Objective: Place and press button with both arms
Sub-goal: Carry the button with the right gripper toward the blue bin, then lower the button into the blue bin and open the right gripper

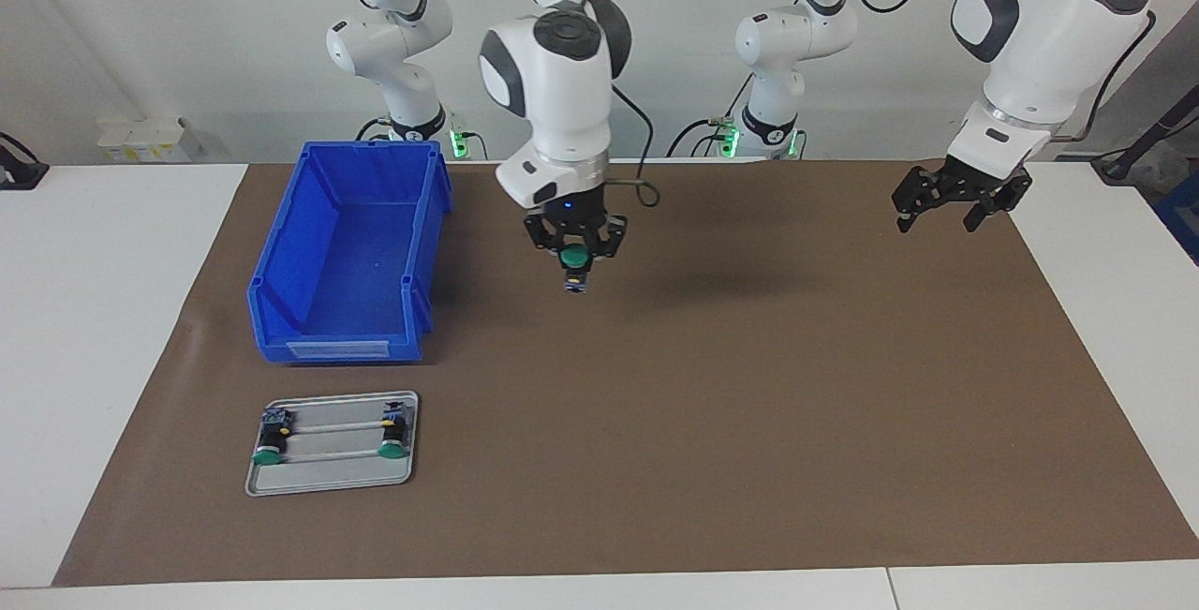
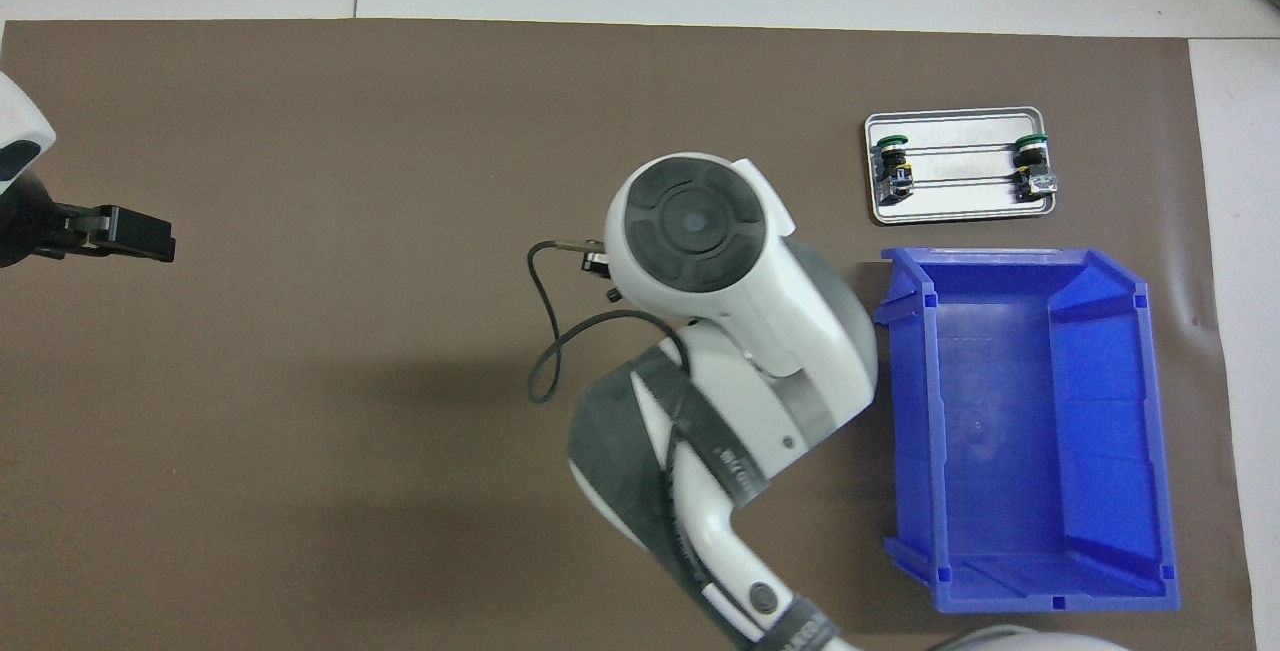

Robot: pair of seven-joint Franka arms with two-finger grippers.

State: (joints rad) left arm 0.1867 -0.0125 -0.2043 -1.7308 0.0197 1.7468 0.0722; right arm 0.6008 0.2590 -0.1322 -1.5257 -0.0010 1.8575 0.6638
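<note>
Button (image 1: 574, 260) hangs upright in the right gripper (image 1: 575, 254), pinched tight over the bare mat (image 1: 749, 385), green cap facing out. Left gripper (image 1: 960, 202) waits spread open, well apart toward its own end.

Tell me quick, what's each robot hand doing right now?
Right gripper: closed on the button, up in the air over the brown mat.
Left gripper: open, holding nothing, waiting over the mat.

Two glossy white jointed arms (image 1: 562, 95) (image 1: 1040, 38) with round dark grey joint caps and grey side panels. Thin black cables loop along them. Each ends in a black gripper (image 1: 574, 249) (image 1: 960, 198). Green lights glow at both bases.
</note>
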